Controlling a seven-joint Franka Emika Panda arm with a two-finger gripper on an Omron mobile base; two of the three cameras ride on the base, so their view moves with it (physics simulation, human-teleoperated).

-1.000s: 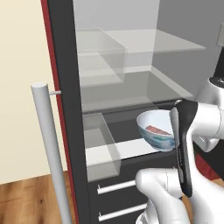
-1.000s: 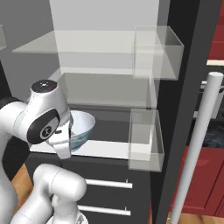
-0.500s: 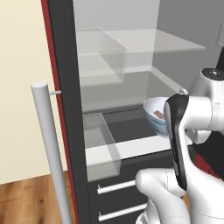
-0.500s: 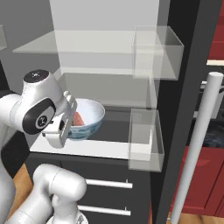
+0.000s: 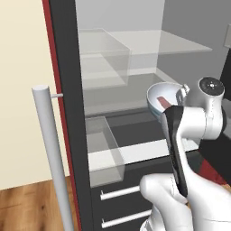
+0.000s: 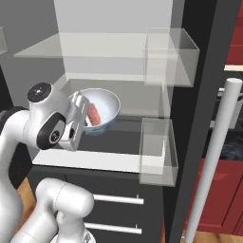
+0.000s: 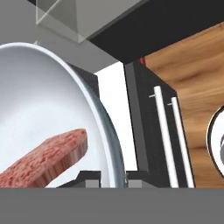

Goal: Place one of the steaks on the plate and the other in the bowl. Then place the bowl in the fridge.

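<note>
- Here the end effector [image 6: 81, 114] is clamped on the rim of the bowl [image 6: 102, 110], tilted, in front of the open fridge's middle shelf
- One steak [image 7: 41, 159] lies in the bowl

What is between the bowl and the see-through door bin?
Nothing: in the right base view, bare dark shelf separates the bowl from the clear door bin.

In front of me the fridge [image 5: 67, 90] stands open on a wooden floor [image 5: 27, 207]. Its glass shelves [image 6: 95, 47] are bare, and the dark shelf [image 6: 114, 142] below carries nothing that I can see. Clear bins [image 6: 156, 152] hang at the door sides.
</note>
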